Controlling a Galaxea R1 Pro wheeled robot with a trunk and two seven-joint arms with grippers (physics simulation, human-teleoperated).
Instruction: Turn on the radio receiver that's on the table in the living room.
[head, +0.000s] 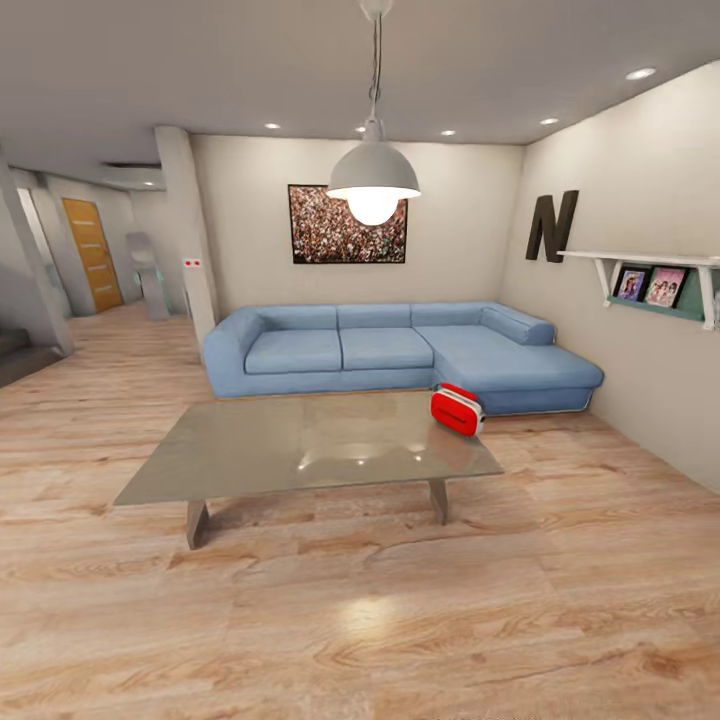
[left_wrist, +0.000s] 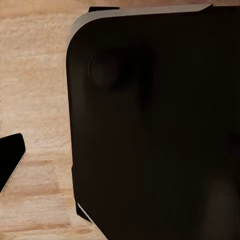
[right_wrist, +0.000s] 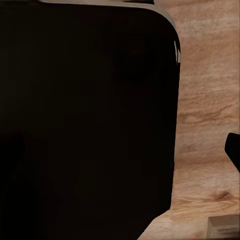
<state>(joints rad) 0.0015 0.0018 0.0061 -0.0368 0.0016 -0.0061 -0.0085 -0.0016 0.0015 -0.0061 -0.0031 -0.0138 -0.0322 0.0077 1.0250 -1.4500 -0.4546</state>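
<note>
The radio receiver (head: 457, 409), a small red box with a white band, sits on the far right corner of the low glossy table (head: 280, 450) in the living room. It is several steps ahead of me, to the right of centre. In the left wrist view a dark tip (left_wrist: 10, 160) that may be a finger juts in over the wood floor (left_wrist: 35, 75). A similar dark tip (right_wrist: 234, 150) shows in the right wrist view. Neither view shows whether the fingers are open or shut.
A blue L-shaped sofa (head: 400, 350) stands behind the table, under a crowd photo (head: 347, 225). A black letter N (head: 552, 226) and a shelf (head: 650, 270) hang on the right wall. A pendant lamp (head: 373, 180) hangs overhead. My dark body panel (left_wrist: 160, 125) (right_wrist: 85, 120) blocks both wrist views.
</note>
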